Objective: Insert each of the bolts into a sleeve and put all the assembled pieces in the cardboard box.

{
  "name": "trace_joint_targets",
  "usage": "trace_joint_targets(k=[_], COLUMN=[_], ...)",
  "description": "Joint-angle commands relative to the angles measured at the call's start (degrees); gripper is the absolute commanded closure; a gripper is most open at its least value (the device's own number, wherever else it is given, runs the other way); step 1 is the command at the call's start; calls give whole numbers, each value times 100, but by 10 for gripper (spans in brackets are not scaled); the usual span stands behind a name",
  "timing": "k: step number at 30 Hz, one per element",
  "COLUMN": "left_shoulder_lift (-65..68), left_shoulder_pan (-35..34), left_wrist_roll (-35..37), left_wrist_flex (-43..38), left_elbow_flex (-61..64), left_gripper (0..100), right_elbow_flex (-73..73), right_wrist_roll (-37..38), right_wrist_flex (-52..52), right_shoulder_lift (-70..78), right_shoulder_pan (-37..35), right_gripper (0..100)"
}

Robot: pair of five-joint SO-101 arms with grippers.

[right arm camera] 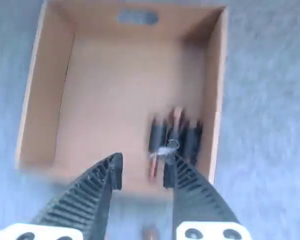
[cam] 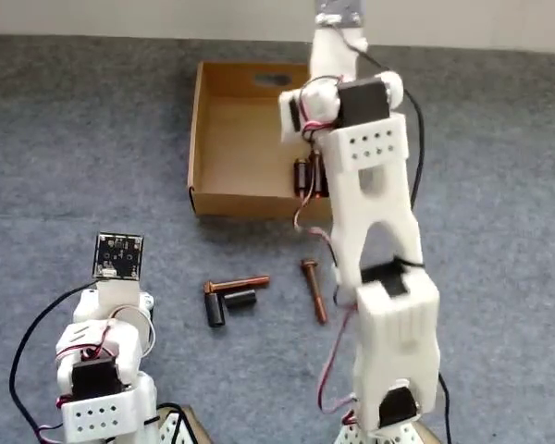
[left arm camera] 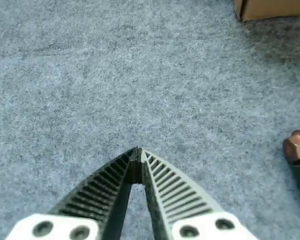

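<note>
Two bolts lie loose on the table (cam: 92, 139) in front of the box (cam: 250, 203). The first bolt (cam: 245, 282) runs roughly parallel to the box's near wall, its head at the end away from the second bolt. Two black sleeves (cam: 240, 299) sit just beside it. The second bolt (cam: 314, 294) points its long axis roughly at the box, head nearest it. Both look stiff, light and smooth, likely to roll, so a pinch across mid-shank seems safest. Assembled pieces (right arm camera: 172, 132) lie in a box corner. The right claw (right arm camera: 142, 167) hangs spread and empty over the box. The left claw (left arm camera: 137, 155) is pressed together, well away from it.
</note>
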Motion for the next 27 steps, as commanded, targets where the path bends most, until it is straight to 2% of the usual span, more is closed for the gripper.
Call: trace_joint_targets(k=[1,7,13,15,20,27], left_shoulder_lift=[-31,-31,-40,-40,-40,-40], left_shoulder_pan=[101,-127,-330,-567,-910,-1314], left_wrist_roll=[-26,-9,-9,0,334,624], left_wrist_flex=[-97,-123,-141,-193,-440,-651], left_elbow_flex=[101,92,84,75,84,75], left_gripper=[988,987,987,987,986,986], right_elbow_flex=[2932,6343,8505,8857,9174,8822], right_wrist_roll=[888,2040,2312,2321,2321,2338], right_wrist_flex=[31,-1138,-2607,-2862,-3284,-3679], right_shoulder_lift=[-1842,-3776,-4620,-4611,-4198,-3213], right_shoulder_pan=[-523,-1253,-1947,-2264,-2677,-2941], right_gripper=[872,870,868,855,733,732])
